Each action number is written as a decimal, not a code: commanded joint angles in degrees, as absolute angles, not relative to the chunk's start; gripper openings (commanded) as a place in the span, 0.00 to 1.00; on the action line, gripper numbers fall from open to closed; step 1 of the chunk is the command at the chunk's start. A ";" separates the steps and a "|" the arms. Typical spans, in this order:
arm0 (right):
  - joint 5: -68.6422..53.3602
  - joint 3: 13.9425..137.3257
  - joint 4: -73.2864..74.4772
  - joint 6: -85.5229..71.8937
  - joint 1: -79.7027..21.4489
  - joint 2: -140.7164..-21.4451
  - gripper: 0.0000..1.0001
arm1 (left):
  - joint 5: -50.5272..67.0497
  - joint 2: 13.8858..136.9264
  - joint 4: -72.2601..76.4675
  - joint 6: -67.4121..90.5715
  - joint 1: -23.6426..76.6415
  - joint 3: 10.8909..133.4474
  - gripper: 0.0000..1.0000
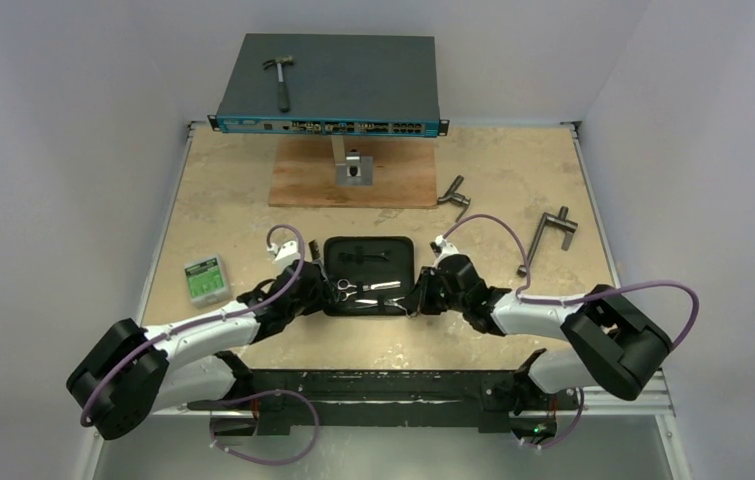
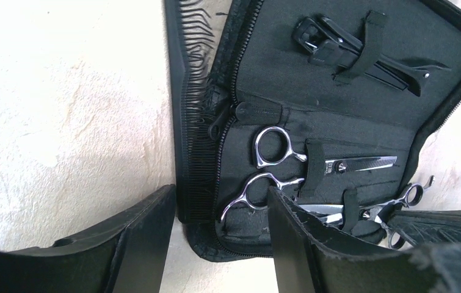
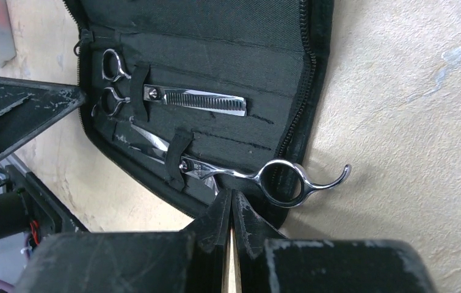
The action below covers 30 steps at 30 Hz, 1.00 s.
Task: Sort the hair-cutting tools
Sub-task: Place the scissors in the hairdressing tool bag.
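- At the 9 o'clock edge of the open black case (image 1: 403, 248), the left tool (image 2: 220, 194) is spread over the near end of the comb (image 2: 185, 122), which lies along the zipper. If it closes there, it may pinch the rim too and drag the case over the tabletop (image 2: 63, 122).
- At the 4 o'clock corner, the right tool (image 3: 232, 198) is pressed together beside the plain scissors (image 3: 234, 174), whose ring sticks out past the rim. I cannot tell if it grips them. A pull may snag their strap.
- Toothed scissors (image 3: 197, 97) and hair clip (image 2: 362, 52) sit under straps.
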<state>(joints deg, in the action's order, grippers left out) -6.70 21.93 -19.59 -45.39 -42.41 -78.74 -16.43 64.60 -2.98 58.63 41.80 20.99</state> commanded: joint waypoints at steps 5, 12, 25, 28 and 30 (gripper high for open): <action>-8.66 20.75 -19.10 -43.68 -42.92 -76.91 0.00 | -14.83 68.84 -2.31 55.20 42.10 22.03 0.55; -5.38 21.68 -15.04 -43.66 -42.93 -72.56 0.15 | -15.36 69.59 -3.59 55.80 42.11 22.92 0.55; 1.46 30.68 2.51 -32.26 -42.97 -67.20 0.47 | -14.61 68.46 -3.50 50.06 42.10 24.00 0.55; 1.36 30.62 2.02 -32.78 -42.98 -68.37 0.44 | -13.75 68.66 -2.23 47.47 42.10 24.49 0.55; 3.37 31.18 2.13 -30.73 -42.97 -68.82 0.40 | -13.54 68.69 -2.27 46.82 42.17 24.74 0.54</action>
<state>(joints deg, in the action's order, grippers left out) 0.47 29.04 -0.03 -34.44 -42.74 -67.92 -15.00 68.25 -1.26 51.13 41.82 23.16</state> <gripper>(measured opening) 0.431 0.548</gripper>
